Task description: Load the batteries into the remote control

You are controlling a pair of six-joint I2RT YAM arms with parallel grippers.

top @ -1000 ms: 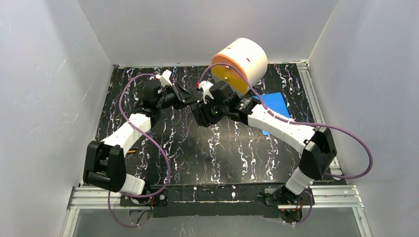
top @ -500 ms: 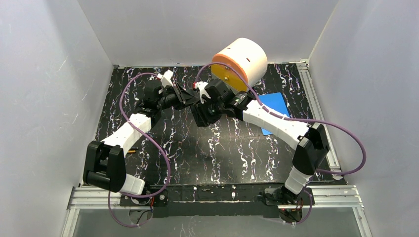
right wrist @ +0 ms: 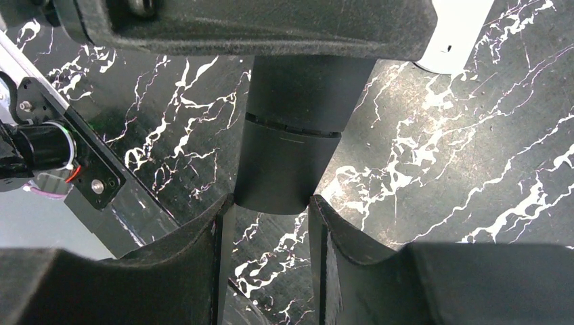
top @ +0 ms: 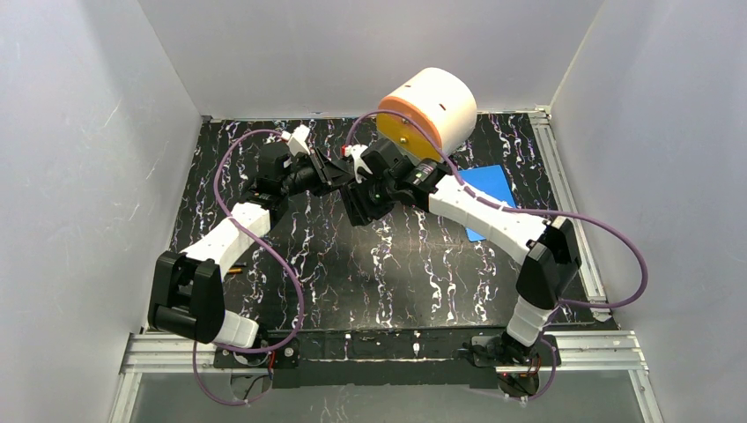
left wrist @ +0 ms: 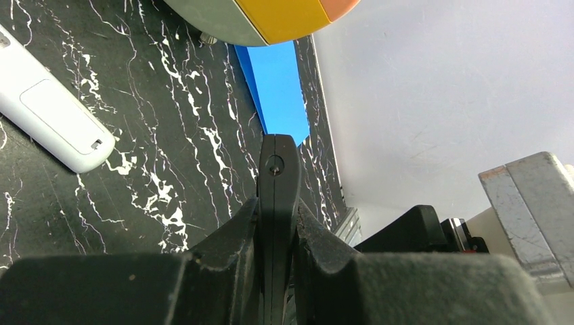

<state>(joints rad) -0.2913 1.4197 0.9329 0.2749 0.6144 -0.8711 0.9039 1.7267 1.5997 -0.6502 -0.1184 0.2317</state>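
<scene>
My left gripper is shut on a thin black remote control, held edge-on above the table. In the right wrist view the same remote control points at the camera, with a seam across its body. My right gripper is closed on its lower end, one fingertip against each side. In the top view both grippers meet at mid-table, the left and the right. A small orange-yellow battery lies by the left arm's elbow. A second, dark battery lies beside it.
A white remote lies flat on the black marbled table below the grippers. A large white cylinder with an orange face stands at the back. A blue sheet lies at the right, under the right arm.
The right arm has shifted left at the elbow, while its gripper has stayed in place on the remote. The left arm has barely moved.
</scene>
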